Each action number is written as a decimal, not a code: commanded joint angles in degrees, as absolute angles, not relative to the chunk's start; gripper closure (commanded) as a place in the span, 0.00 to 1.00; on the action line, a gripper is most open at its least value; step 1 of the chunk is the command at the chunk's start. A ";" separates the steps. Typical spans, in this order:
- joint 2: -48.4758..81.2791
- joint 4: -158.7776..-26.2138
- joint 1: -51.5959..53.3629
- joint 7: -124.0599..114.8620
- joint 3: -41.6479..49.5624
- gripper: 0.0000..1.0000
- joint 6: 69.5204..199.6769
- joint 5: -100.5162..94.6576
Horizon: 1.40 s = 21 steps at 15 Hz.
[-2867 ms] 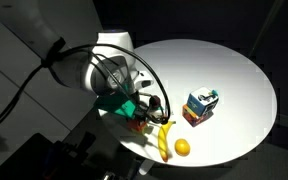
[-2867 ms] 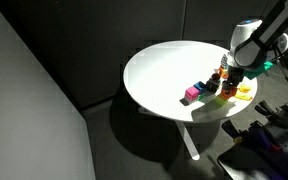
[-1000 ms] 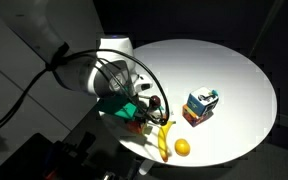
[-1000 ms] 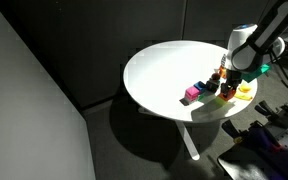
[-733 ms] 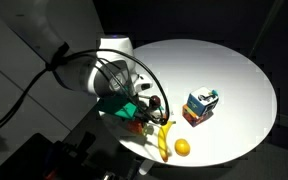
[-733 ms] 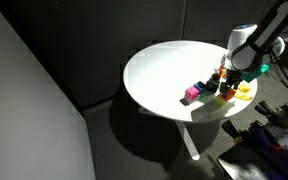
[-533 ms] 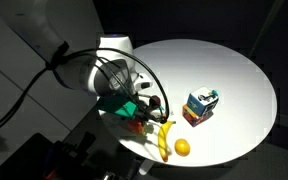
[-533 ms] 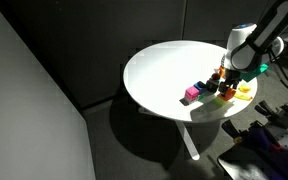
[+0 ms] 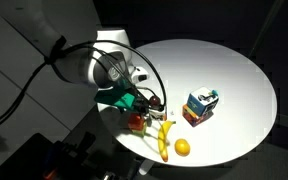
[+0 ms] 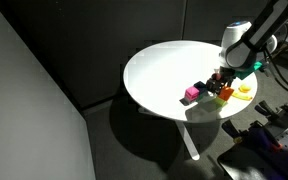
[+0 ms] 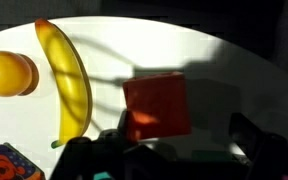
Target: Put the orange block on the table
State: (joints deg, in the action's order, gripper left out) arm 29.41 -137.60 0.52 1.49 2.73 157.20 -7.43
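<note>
Jaws of the gripper [image 11: 170, 152] stand wide apart in the wrist view, holding nothing; the orange block [image 11: 156, 106] sits on a yellow-green block, just right of the banana [image 11: 70, 80]. In both exterior views the gripper has just opened, so placement looks done. Dark walls [image 10: 44, 90] surround the round tabletop.

Since the earlier frames, the arm [image 9: 94, 68] shifted slightly, and the gripper [image 9: 152, 101] opened at the orange block [image 11: 156, 105].

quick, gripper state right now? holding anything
Gripper: open, holding nothing; the orange block sits on a yellow-green block between its spread fingers.
</note>
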 commanded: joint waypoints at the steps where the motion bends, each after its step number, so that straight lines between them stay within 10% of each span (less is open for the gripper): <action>1: 27.74 -136.74 1.21 1.92 2.22 0.00 154.43 -7.33; 21: 20.38 -135.75 4.26 -3.70 1.33 0.00 149.80 -7.01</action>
State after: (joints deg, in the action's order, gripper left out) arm 22.87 -135.84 3.26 -1.10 0.93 152.40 -7.41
